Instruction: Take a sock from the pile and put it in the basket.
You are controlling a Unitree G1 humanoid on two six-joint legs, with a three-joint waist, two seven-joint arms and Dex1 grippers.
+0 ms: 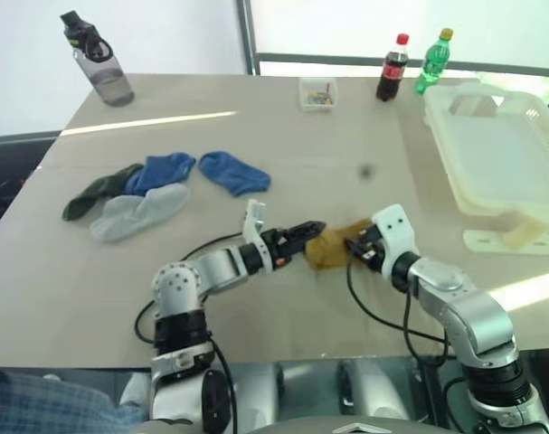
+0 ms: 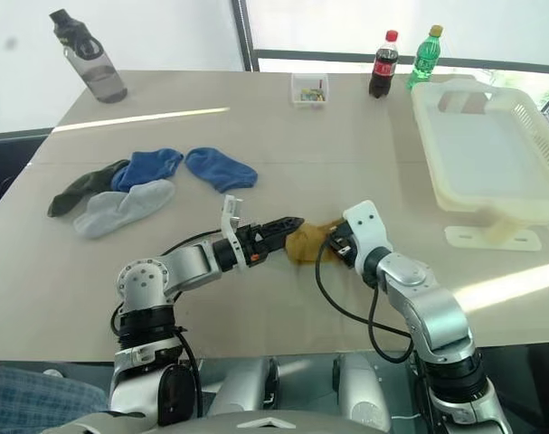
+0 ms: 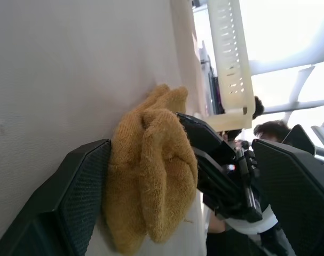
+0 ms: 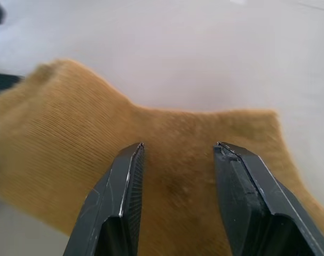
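Observation:
A mustard-yellow sock sits bunched between my two grippers at the middle of the table. My left gripper reaches it from the left, its fingers wide open on either side of the sock. My right gripper comes from the right, jaws half closed, with sock fabric filling the gap at the tips. The pile of blue, dark green and pale grey socks lies at the left. The basket, translucent white with slotted sides, stands at the far right.
A grey water bottle stands at the far left corner. A small clear box, a cola bottle and a green bottle line the far edge. A person's head shows beyond the table.

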